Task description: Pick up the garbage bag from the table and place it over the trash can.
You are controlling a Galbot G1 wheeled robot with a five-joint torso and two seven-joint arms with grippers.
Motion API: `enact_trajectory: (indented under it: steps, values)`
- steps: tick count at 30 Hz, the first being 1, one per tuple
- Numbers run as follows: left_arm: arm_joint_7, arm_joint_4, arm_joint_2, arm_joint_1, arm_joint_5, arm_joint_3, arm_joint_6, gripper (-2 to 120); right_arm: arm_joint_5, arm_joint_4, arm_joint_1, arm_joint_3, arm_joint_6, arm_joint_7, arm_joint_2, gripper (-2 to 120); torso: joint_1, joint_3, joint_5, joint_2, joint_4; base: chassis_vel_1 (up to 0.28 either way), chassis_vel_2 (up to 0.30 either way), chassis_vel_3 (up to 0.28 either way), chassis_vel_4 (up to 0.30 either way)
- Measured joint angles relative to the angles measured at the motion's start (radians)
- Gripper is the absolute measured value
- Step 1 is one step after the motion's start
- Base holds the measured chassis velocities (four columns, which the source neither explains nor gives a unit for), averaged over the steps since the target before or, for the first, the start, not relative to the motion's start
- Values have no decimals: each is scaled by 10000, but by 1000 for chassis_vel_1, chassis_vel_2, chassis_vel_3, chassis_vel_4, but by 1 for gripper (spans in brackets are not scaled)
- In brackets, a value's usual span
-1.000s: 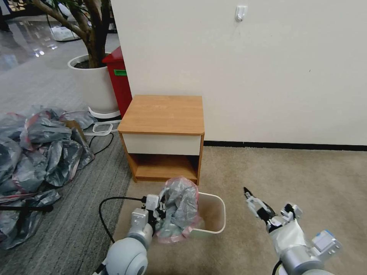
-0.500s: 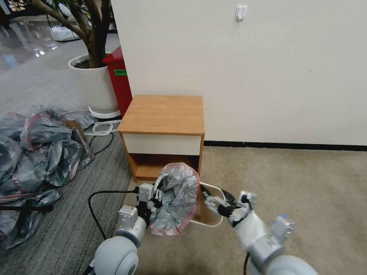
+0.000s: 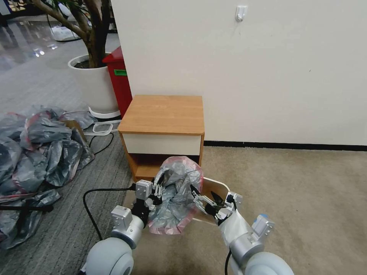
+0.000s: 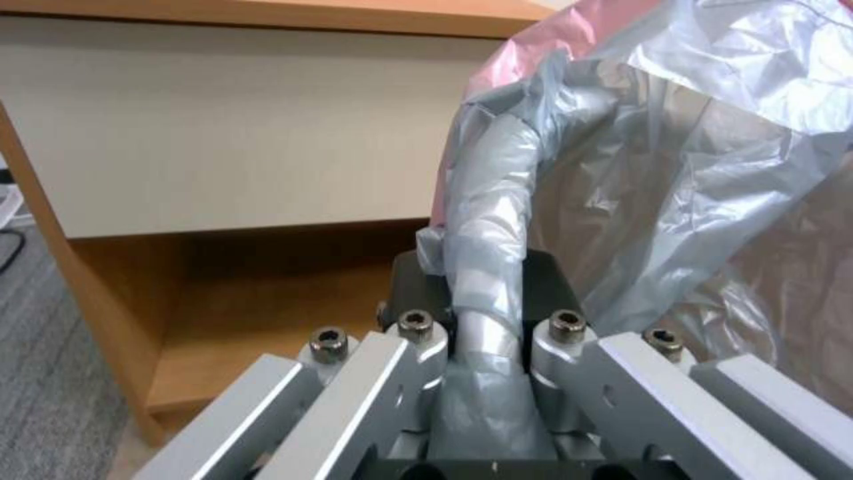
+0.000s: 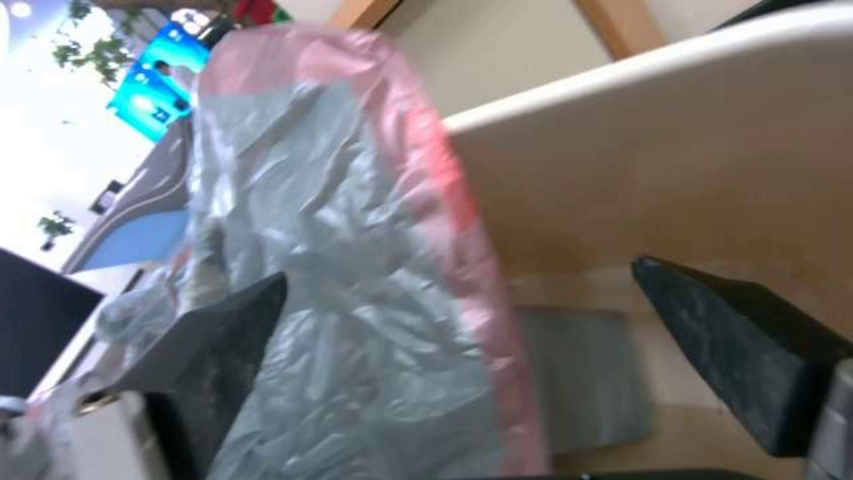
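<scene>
Head view shows the right gripper (image 3: pixel 204 200) with its jaws spread apart, tips aimed at the free pink-banded edge of the garbage bag (image 3: pixel 176 191), which lies just to its left and slightly ahead. In the right wrist view that pink band runs lengthwise between the two dark fingers (image 5: pixel 756 353), not yet pinched. The left gripper (image 3: pixel 155 196) is clamped on a twisted fold of the bag on the opposite side, holding it up above the trash can (image 3: pixel 218 186), whose rim sits just behind the right gripper, in front of the table (image 3: pixel 164 114).
</scene>
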Motion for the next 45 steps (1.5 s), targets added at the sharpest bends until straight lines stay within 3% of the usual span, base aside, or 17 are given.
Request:
enact_trajectory:
  steps: [12,14,27,35,39,45]
  values:
    - [-5,27,-108,119,-80,24,-9,7,-215,-262,48,-187,330,-592,209,59,0,0,0,0,1,0,0,0,0]
    - [-136,42,-164,134,-301,41,26,7,-411,-263,17,-229,336,-719,246,48,0,0,1,0,1,0,0,0,0]
    - [-813,249,-388,209,-1501,172,439,7,-885,-140,-66,-211,336,-956,145,2,0,0,1,0,0,0,0,0,0]
    - [-839,308,-331,226,-1515,94,459,7,-673,318,-11,313,260,-956,-366,0,0,0,2,0,0,0,0,0,0]
    - [-820,308,-316,272,-1494,145,460,7,293,307,727,1164,-23,-922,-1247,0,0,0,3,0,0,0,0,0,0]
    - [-786,291,-321,316,-1484,180,460,7,1198,87,1550,1596,-409,-740,-2016,0,0,0,2,0,0,0,0,0,0]
